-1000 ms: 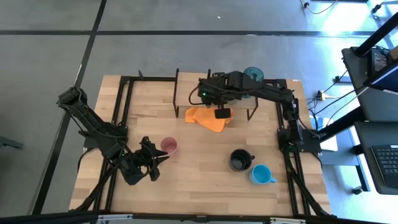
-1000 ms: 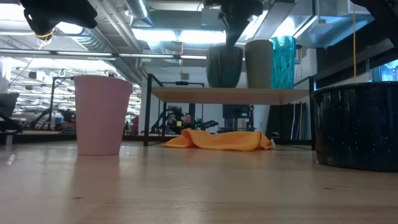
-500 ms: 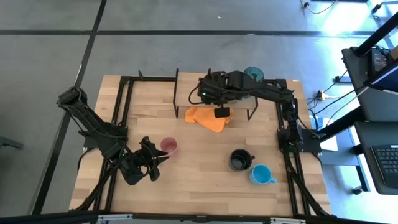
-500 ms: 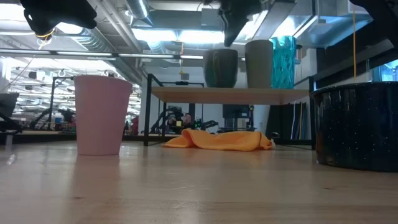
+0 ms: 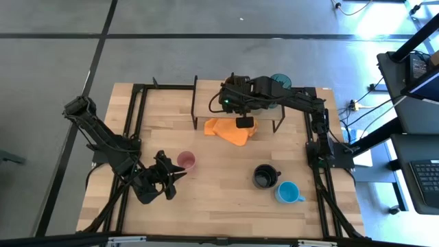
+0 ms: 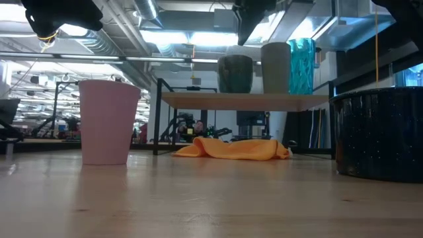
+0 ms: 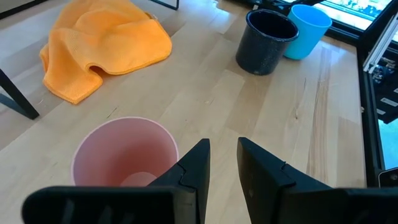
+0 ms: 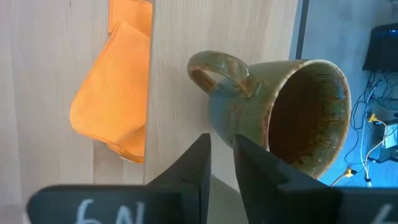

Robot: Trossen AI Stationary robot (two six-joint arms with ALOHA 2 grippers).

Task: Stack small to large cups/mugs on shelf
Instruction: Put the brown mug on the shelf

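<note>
Right gripper (image 5: pixel 234 103) hangs over shelf (image 6: pixel 244 101), just above brown-green mug (image 8: pixel 273 106), clear of it; fingers a narrow gap apart, grasping nothing. On shelf, l. to r. in low view: that mug, grey cup (image 6: pixel 275 67), teal tumbler (image 6: pixel 300 65). Orange cloth (image 6: pixel 231 148) lies under shelf. Left gripper (image 7: pixel 222 163) beside pink cup (image 7: pixel 124 152), jaws slightly parted, empty. Black mug (image 5: pixel 265 176) stands close to blue mug (image 5: pixel 287 193) on table (image 5: pixel 219 199).

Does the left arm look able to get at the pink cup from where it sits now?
Probably yes. The left end effector hangs right beside the pink cup, which stands upright with its mouth uncovered. Nothing lies between them; the orange cloth and the black mug sit well clear.
</note>
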